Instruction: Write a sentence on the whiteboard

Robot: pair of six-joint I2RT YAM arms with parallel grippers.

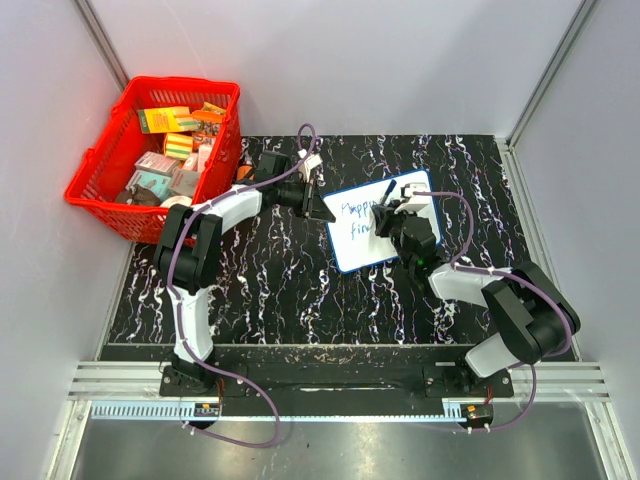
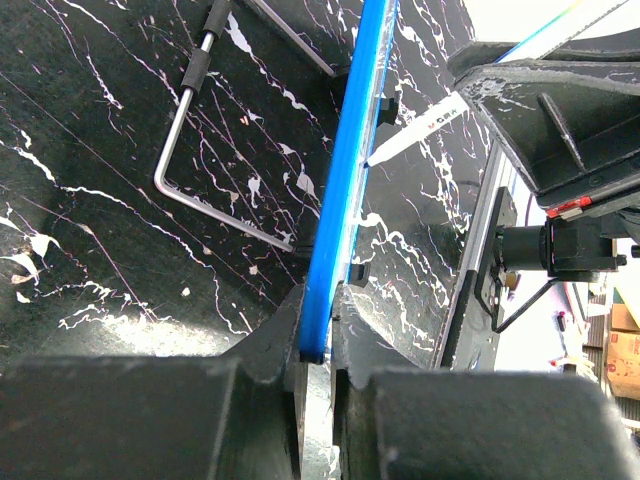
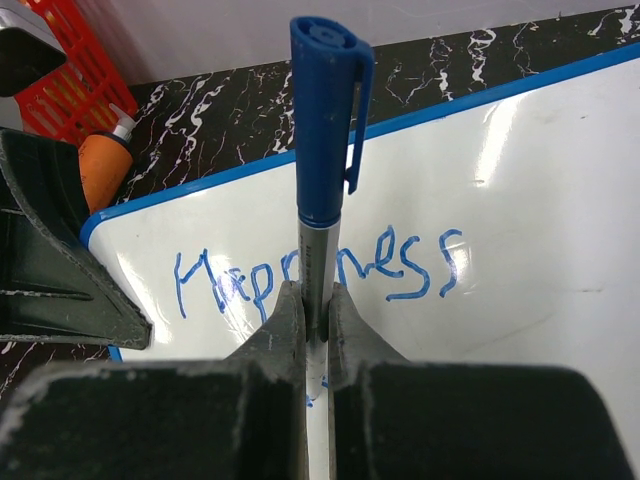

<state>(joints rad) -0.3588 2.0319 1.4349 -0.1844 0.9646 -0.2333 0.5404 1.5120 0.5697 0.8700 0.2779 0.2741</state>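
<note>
The right gripper [image 3: 315,300] was clenched on a marker [image 3: 322,150], its barrel pinched between the jaws and its blue cap carried on the far end. In the left wrist view the pen's tip was seen resting against the whiteboard [image 2: 345,180]. The left gripper [image 2: 316,335] was clamped on the board's blue rim at its left edge. The sentence [image 3: 400,270] was only partly written: "Happiness" could be read in blue, and a second line below it was largely hidden by the right arm.

The board was judged light, stiff and slick-faced, and apt to skid under pen pressure. A hold on the rim, clear of the writing, was judged best, since fresh ink would smear. The board was placed near the middle of a black marbled tabletop [image 1: 280,290], which looked hard and glossy. A red basket [image 1: 100,190] of small packets was seen at the far left corner, and the space was closed in by plain pale walls [image 1: 350,60].
</note>
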